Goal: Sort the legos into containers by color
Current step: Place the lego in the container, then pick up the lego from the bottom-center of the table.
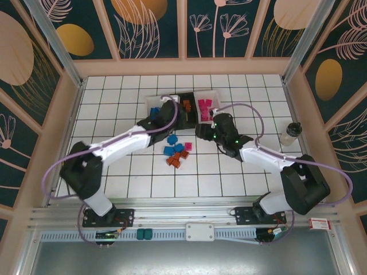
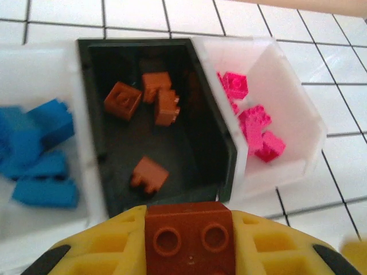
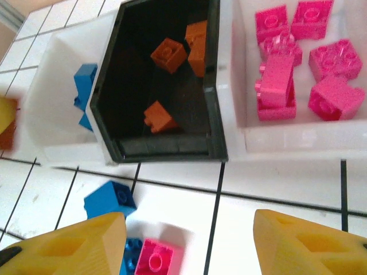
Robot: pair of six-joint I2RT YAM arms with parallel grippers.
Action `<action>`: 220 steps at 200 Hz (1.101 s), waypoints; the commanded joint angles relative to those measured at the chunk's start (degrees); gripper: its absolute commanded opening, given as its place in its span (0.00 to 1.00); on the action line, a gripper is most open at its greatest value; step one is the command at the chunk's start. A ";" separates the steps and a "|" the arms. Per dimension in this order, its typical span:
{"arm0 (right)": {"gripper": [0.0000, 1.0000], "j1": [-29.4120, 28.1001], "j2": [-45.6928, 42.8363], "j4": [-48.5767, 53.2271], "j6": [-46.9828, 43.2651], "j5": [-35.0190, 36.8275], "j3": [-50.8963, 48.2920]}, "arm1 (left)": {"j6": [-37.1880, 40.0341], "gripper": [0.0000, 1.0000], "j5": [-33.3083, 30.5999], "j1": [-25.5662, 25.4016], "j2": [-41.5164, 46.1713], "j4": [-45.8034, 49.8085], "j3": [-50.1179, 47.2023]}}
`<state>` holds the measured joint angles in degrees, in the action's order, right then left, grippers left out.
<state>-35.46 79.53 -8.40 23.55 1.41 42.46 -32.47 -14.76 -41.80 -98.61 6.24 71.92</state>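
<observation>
My left fingers [image 2: 269, 246] were clamped on a brown brick [image 2: 192, 240], its studs facing the wrist camera, with the black bin [image 2: 227, 160] just ahead. That camera looked straight into the bin at four more brown bricks [image 2: 157, 103]. The white bin on the right [image 2: 289, 97] held pink bricks [image 2: 255, 123], and the white bin on the left [image 2: 40, 57] held blue bricks [image 2: 40, 154], which were blurred.

My right fingers [image 3: 86, 243] were spread wide with nothing between them, hanging over the tabletop [image 3: 269, 189] just in front of the bins. From that wrist camera I got what lay beneath. A loose pink brick [image 3: 155, 258] sat right beside a loose blue brick [image 3: 131, 249], and a second blue brick [image 3: 110, 199] was nearer the black bin.

The overhead camera showed the left arm [image 1: 120, 146] and right arm [image 1: 264, 156] both reaching toward the row of bins at the far middle. A scatter of blue, brown and pink bricks [image 1: 176, 152] lay between them on the near side. A small bottle [image 1: 292, 133] stood upright, well apart, near the right edge.

The tabletop was white square tiles with dark seams. It was fenced by a pale wooden frame [image 1: 183, 66] and dark teal panels [image 1: 155, 28] drawn with leaves and gold ovals.
</observation>
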 commanded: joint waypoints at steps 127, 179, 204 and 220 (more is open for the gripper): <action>0.62 -19.79 2.53 -1.16 -2.18 -5.27 -4.91 | -0.61 0.88 8.85 6.74 -6.27 -0.44 13.37; 0.59 -23.69 10.58 -0.84 -3.29 -2.74 -1.77 | -4.74 0.99 11.94 6.60 18.88 -7.80 -9.53; 0.58 -23.69 14.09 -0.87 -4.18 -1.12 0.74 | -6.84 0.98 10.22 6.42 29.88 -7.10 -22.21; 0.57 -23.64 16.57 -0.38 -4.78 -0.79 2.55 | -8.58 0.99 8.87 6.56 36.30 -5.80 -29.27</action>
<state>-58.94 93.23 -8.80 20.67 -1.69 41.67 -37.45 -4.71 -35.05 -67.70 -1.61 52.05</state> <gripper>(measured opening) 0.577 0.985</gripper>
